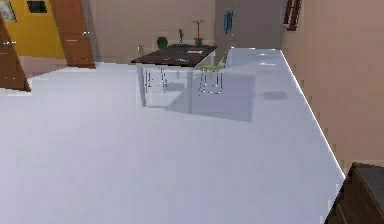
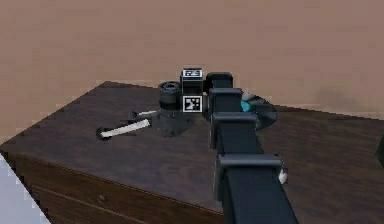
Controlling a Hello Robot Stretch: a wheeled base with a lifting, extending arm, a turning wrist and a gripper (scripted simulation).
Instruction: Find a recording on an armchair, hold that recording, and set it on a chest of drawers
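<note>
Handling the recording [image 2: 262, 110]: a dark round disc with a teal centre, judged to be light, thin and stiff. It looks smooth enough to slip and easy to scratch or crack.
Where it lies: flat on the dark wooden top of the chest of drawers [image 2: 90, 150], just beyond the arm [image 2: 240, 150], which hides part of it.
Where to take hold: by the rim, probably, since a disc lying flat gives little to get under.
Gripper [image 2: 110, 130]: over the chest top, well apart from the disc. How its fingers are set cannot be told. Only bare wood shows behind its far end, so it holds nothing.
Task standing: the disc looks set down on the chest.
</note>
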